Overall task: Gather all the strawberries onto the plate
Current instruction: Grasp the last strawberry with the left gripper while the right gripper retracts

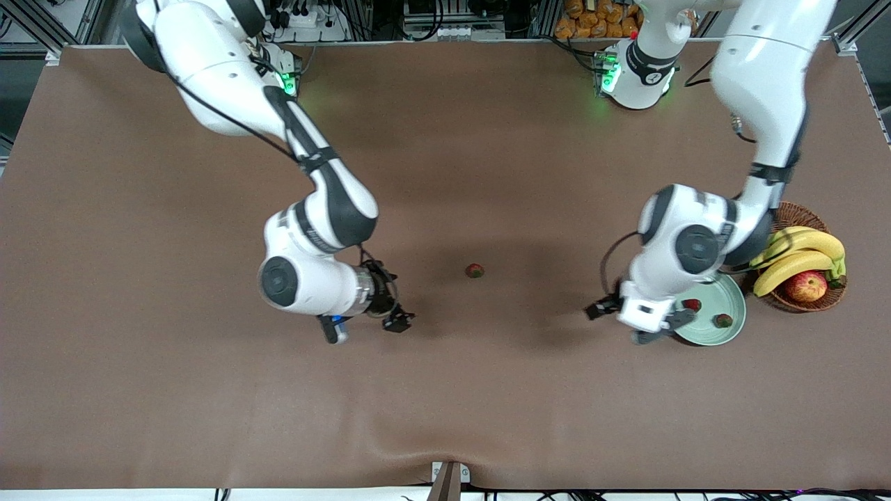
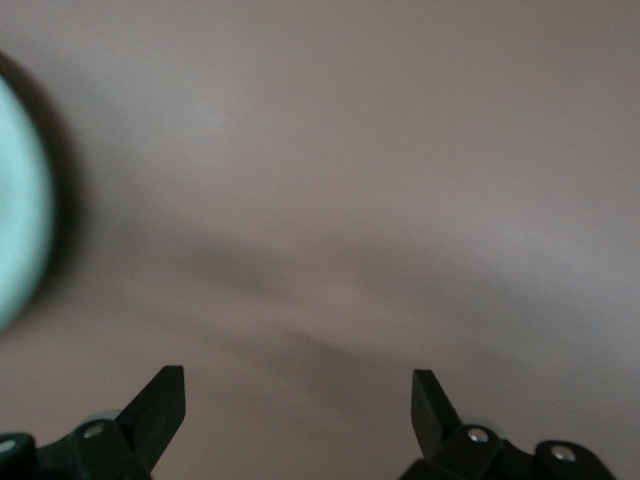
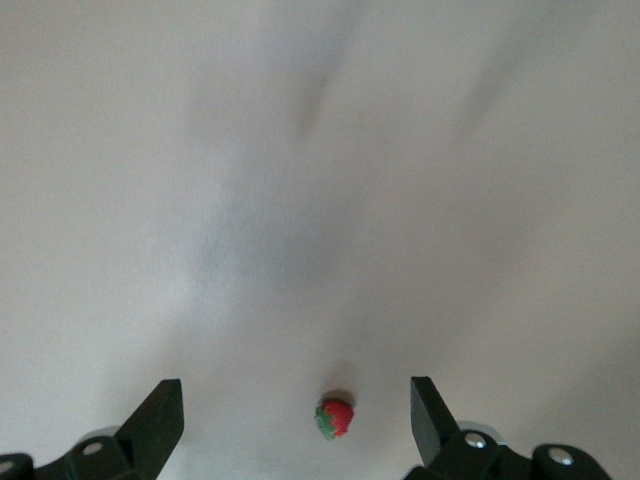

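Brown cloth covers the whole table (image 1: 445,403), slightly rumpled along the edge nearest the front camera. At the left arm's end sits a wicker basket (image 1: 807,303) holding three bananas (image 1: 800,254) and a red-yellow apple (image 1: 805,286). Just beside it, toward the middle of the table, lies the pale mint-green plate (image 1: 727,299), partly covered by the left arm's wrist. Two strawberries rest in it — one (image 1: 692,304) by the wrist, the other (image 1: 723,321) near the rim closest to the front camera.

The left gripper (image 1: 630,321) hangs at the plate's edge on the side toward the table's middle; its fingers (image 2: 160,405) are spread wide with nothing between them, only bare cloth ahead of them and a slice of the plate (image 2: 18,200) off to one side.

The right gripper (image 1: 369,323) hovers over bare cloth toward the right arm's end, fingers (image 3: 158,412) likewise apart and empty. The third strawberry (image 1: 475,270) lies on the cloth near mid-table, well apart from the plate — in the right wrist view it (image 3: 335,416) shows ahead of the fingertips, in line with the gap between them.
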`<control>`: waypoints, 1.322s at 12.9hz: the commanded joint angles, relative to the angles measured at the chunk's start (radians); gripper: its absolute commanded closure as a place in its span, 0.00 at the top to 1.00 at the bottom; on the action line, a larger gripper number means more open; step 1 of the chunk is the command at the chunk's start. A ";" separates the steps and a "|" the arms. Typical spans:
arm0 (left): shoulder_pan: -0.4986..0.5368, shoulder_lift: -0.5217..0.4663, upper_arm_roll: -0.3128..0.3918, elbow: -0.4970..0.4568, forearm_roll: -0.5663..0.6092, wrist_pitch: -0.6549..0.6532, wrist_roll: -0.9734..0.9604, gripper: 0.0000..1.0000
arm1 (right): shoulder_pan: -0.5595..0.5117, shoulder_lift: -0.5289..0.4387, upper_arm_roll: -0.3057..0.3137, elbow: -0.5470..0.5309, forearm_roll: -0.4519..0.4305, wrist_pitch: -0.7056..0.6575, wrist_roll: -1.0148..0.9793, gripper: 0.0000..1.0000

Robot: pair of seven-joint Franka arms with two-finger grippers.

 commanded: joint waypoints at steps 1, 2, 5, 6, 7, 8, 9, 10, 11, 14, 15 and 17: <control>-0.166 0.106 0.010 0.130 0.024 -0.006 -0.202 1.00 | -0.062 -0.041 0.014 0.016 -0.051 -0.090 -0.143 1.00; -0.217 0.130 0.012 0.162 0.024 -0.003 -0.264 1.00 | -0.101 -0.056 0.016 0.008 -0.064 -0.107 -0.218 1.00; -0.358 0.187 0.038 0.193 0.030 0.014 -0.399 1.00 | -0.217 -0.076 0.014 0.005 -0.098 -0.226 -0.407 1.00; -0.382 0.189 0.053 0.192 0.051 0.019 -0.386 1.00 | -0.254 -0.087 0.014 0.002 -0.135 -0.263 -0.467 1.00; -0.388 0.197 0.054 0.192 0.120 0.019 -0.381 1.00 | -0.288 -0.105 0.016 -0.006 -0.167 -0.278 -0.522 1.00; -0.383 0.203 0.051 0.187 0.187 0.019 -0.351 1.00 | -0.315 -0.136 0.014 -0.029 -0.186 -0.279 -0.573 1.00; -0.383 0.210 0.051 0.185 0.208 0.019 -0.286 1.00 | -0.348 -0.166 0.016 -0.048 -0.206 -0.280 -0.657 1.00; -0.383 0.216 0.051 0.185 0.207 0.019 -0.237 1.00 | -0.384 -0.202 0.016 -0.078 -0.215 -0.283 -0.779 1.00; -0.386 0.220 0.051 0.185 0.208 0.020 -0.223 1.00 | -0.417 -0.244 0.014 -0.120 -0.221 -0.283 -0.903 1.00; -0.394 0.229 0.045 0.188 0.210 0.020 -0.221 1.00 | -0.477 -0.398 0.014 -0.237 -0.300 -0.283 -1.127 1.00; -0.406 0.233 0.045 0.187 0.210 0.020 -0.211 1.00 | -0.478 -0.465 0.014 -0.278 -0.337 -0.285 -1.140 1.00; -0.417 0.243 0.045 0.187 0.210 0.020 -0.191 1.00 | -0.480 -0.617 0.013 -0.389 -0.353 -0.291 -1.171 1.00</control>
